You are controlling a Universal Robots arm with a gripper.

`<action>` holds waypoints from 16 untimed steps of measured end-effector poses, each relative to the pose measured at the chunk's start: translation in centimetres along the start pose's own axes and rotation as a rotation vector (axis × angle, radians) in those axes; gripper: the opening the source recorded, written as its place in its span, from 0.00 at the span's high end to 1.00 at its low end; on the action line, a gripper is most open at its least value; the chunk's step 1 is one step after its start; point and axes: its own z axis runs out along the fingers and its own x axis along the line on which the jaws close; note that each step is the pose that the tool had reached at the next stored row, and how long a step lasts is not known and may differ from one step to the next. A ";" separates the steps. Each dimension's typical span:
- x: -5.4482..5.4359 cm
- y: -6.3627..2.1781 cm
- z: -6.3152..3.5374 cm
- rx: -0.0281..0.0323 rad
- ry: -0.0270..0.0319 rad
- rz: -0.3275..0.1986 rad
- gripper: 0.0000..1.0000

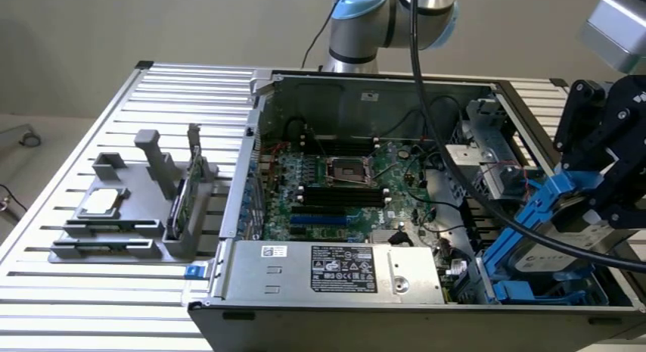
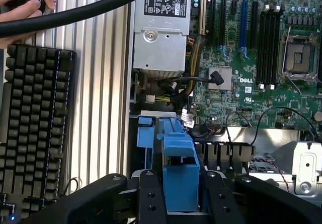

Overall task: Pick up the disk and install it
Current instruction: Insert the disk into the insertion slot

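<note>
Gripper [image 2: 182, 196] clamps the disk [image 2: 178, 153] by its blue rail, the silver body partly hidden behind a black cable [image 1: 415, 72].

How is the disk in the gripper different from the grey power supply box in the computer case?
The disk is framed by blue rails; the power supply box is bare grey metal with a sticker. The disk is held tilted by the gripper above the case's corner at the exterior view's right; the power supply box lies flat inside the case. The disk looks smaller than the box. Both are rectangular and metallic.
</note>
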 end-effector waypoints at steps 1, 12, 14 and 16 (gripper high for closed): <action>0.0 -0.01 0.07 -0.0008 -0.0001 0.000 0.67; 0.0 -0.07 0.70 -0.0058 -0.0003 0.000 0.67; -0.1 -0.09 0.73 -0.0065 -0.0002 0.000 0.67; -0.2 -0.12 0.76 -0.0071 -0.0008 0.000 0.67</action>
